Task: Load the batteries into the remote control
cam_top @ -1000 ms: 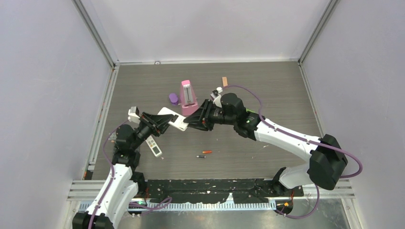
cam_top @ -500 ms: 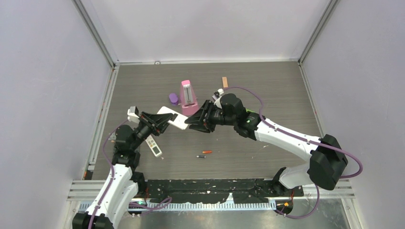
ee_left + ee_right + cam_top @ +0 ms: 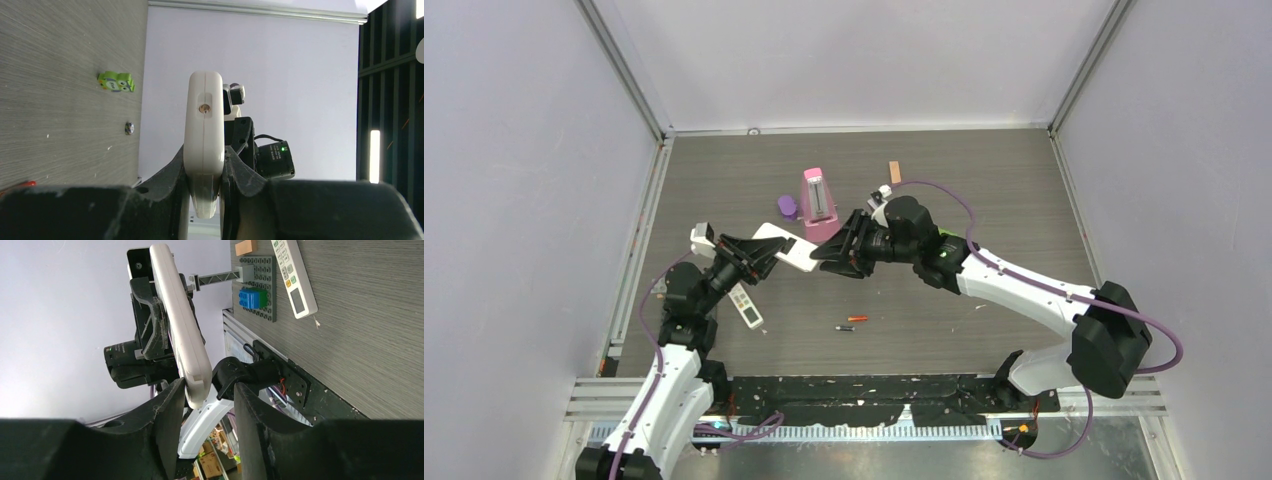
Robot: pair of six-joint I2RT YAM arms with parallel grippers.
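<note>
A grey wood-grain bench (image 3: 984, 200) sits between pale walls. Left of its centre we see the white remote (image 3: 786, 250) held in the air, long and thin, between the two arms. The left claw (image 3: 205, 167) is clamped on one end of it, a finger on each flat face. The right claw (image 3: 207, 400) straddles the other end with its jaws wider than the body: one finger lies against it and a gap shows at the other.

Two batteries lie loose toward the near edge, about midway along it: a red-orange battery (image 3: 857, 319) and, just beside it, a dark battery (image 3: 844, 328). We find no green one. A second remote (image 3: 746, 306) lies flat nearer the left edge.

We judge the batteries light, hard and smooth, and likely to roll, so a pinch across the middle of the barrel suits them. The remote looks like stiff, slick plastic, best held by its long sides.

Both wrist views show it edge-on, so the battery bay, and whether its cover is off, are hidden. Which end of each battery is positive is too small to tell.
</note>
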